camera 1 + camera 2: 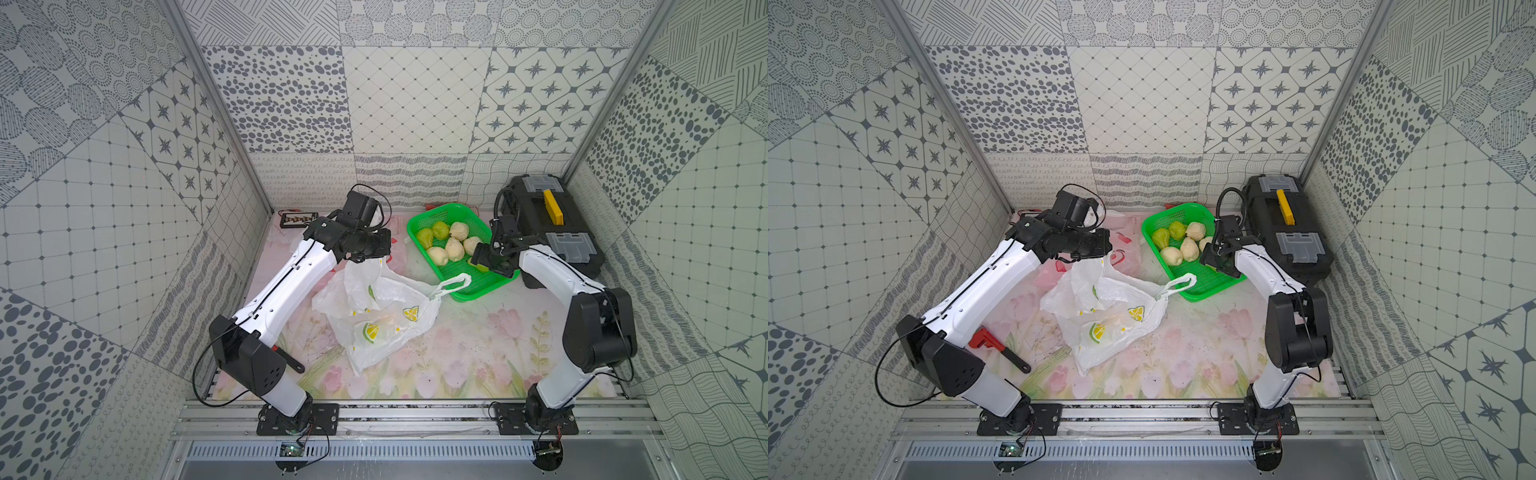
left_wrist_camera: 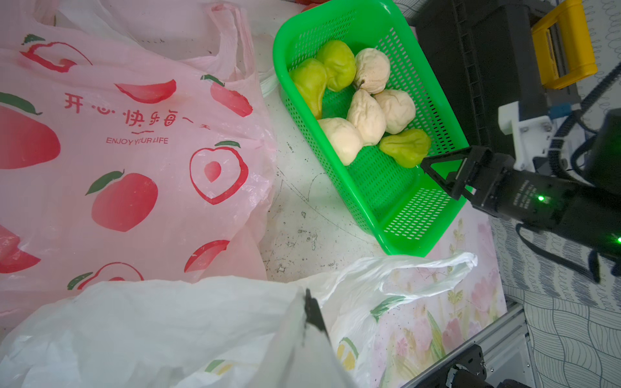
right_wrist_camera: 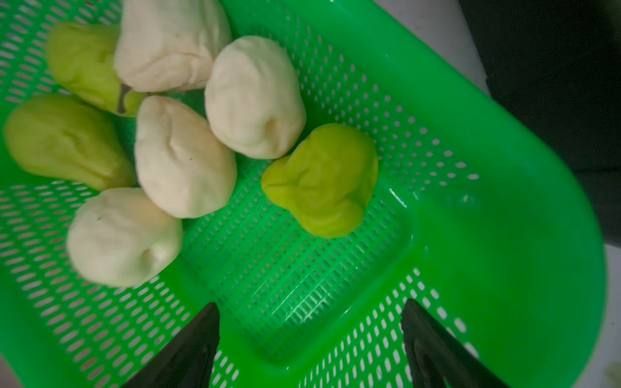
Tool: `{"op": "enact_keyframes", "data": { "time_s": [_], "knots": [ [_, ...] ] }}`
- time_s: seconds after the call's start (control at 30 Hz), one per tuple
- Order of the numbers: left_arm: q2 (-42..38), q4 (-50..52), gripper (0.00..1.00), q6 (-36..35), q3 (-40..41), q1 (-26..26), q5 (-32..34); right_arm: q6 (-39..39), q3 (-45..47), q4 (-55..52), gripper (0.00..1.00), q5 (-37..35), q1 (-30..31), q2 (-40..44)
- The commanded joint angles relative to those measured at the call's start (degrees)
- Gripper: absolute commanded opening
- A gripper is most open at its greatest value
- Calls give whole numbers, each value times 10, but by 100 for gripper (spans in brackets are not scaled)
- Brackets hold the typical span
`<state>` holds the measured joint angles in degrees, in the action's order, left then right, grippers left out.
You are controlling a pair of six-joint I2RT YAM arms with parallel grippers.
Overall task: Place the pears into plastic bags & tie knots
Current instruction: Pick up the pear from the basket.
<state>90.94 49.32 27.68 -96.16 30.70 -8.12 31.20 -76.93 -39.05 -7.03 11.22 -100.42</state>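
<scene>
Right pincer (image 3: 309,302), jaws apart over the basket (image 3: 504,201), should straddle the near green pear (image 3: 322,181) squarely; left pincer (image 1: 360,258), clamped on the white bag (image 1: 386,320), holds its rim up.

Green basket (image 1: 486,282) beside black toolbox (image 1: 536,224); red wrench (image 1: 1000,349) well apart.

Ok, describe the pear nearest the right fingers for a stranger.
Find the green basket beside the black toolbox. Among its seven pears, take the green pear at the cluster's edge nearest the right fingers; the other two green ones lie beyond the white ones.
</scene>
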Motion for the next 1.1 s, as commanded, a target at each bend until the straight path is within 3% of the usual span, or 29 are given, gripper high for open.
{"op": "enact_keyframes", "data": {
  "time_s": [0.0,0.27,0.37,0.47,0.53,0.63,0.87,1.07],
  "knots": [
    [-7,-16,0,4,10,0,3,-20,-45,10,87,-60,-7,-36],
    [-5,-15,0,1,15,2,1,-22,-91,48,86,-27,-28,-128],
    [-5,-13,0,0,13,2,2,-22,-96,56,77,-7,-30,-151],
    [-6,-10,0,-1,11,2,3,-19,-86,59,62,9,-30,-142],
    [-5,-8,0,-2,9,2,5,-21,-71,66,48,8,-28,-116],
    [-3,-4,0,-3,3,2,4,-30,-55,60,36,1,-20,-64],
    [-3,10,0,-15,-14,1,21,-53,3,15,31,16,48,109],
    [2,15,0,-13,-28,3,7,4,12,-14,29,81,122,233]
  ]
}}
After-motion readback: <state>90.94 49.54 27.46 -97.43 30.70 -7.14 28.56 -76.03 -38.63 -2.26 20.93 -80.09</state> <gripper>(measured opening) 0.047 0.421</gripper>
